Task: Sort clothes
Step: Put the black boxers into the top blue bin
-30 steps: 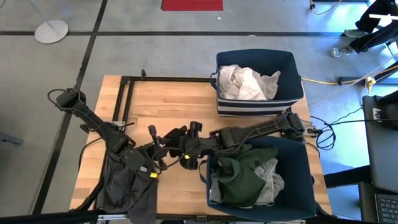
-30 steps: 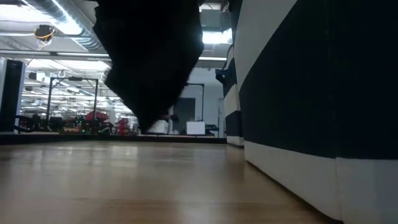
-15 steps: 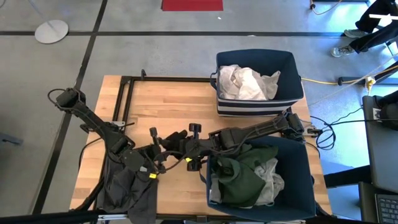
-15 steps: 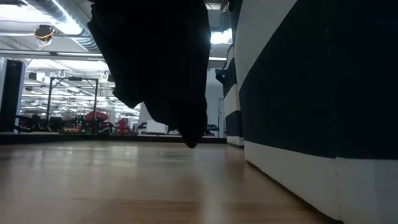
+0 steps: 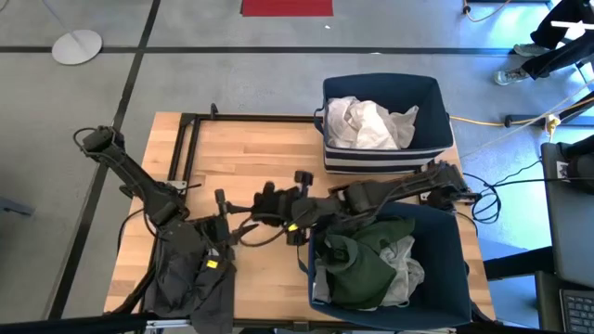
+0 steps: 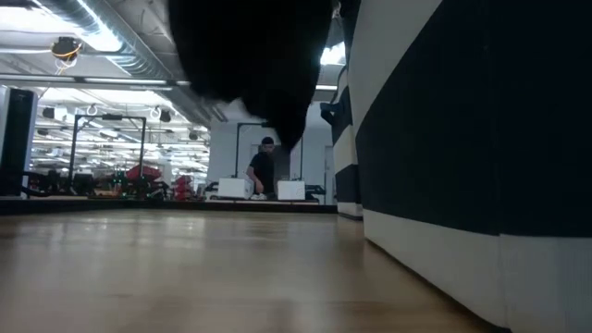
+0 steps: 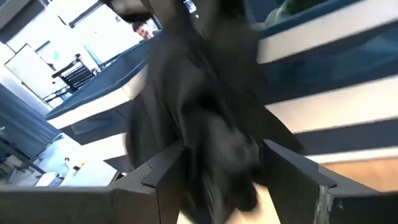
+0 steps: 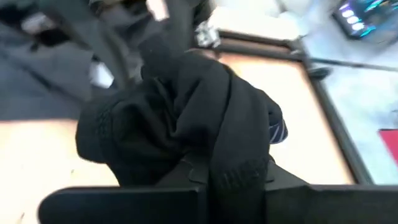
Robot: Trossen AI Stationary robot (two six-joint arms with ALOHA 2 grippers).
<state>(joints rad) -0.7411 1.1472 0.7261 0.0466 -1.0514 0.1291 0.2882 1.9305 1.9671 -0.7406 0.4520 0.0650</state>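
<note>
Right gripper (image 5: 270, 199) clamped on black garment (image 8: 186, 124), lifted off bench (image 5: 260, 148) so you can carry it binward; left gripper (image 7: 217, 171) apart.

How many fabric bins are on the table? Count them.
2. One bin sits at the table's far right, holding pale clothes; the other bin sits at the near right, holding dark green clothes.

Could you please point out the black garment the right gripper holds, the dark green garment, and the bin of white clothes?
black garment (image 8: 186, 118): right wrist view, bunched middle.
dark green garment (image 5: 357, 264): high view, centre folds.
bin of white clothes (image 5: 385, 160): high view, striped near wall.
</note>
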